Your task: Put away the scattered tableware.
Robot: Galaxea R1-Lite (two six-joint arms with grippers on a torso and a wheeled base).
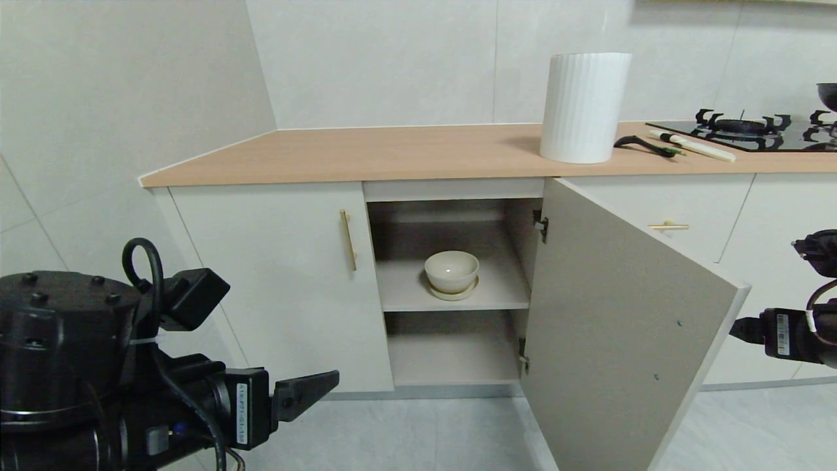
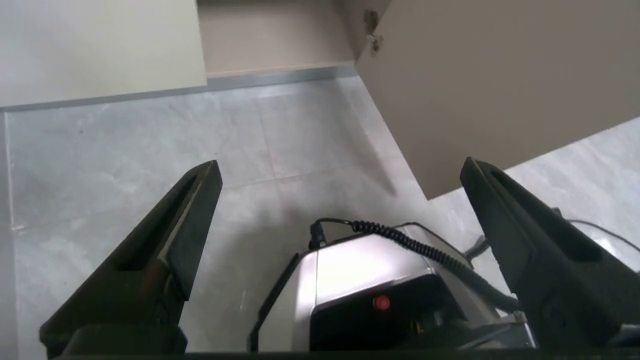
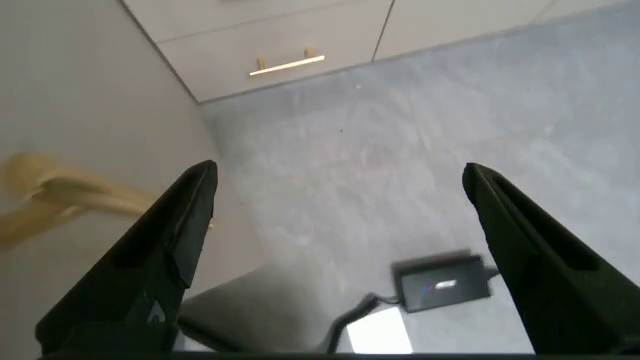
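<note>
Bowl: bowl sits on plate, upper shelf, behind open door. Stowed, I judge.
Outstanding: utensils lie on counter; door not yet closed.
Left gripper: my jaws wide, empty, low above the floor.
Right gripper: my jaws wide, empty, beside the door.

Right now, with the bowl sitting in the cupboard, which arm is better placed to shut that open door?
Probably the right: the right gripper, open, is beside the outer face of the door, near its gold handle. The left gripper, also open, hangs low over the floor on the door's inner side.
</note>
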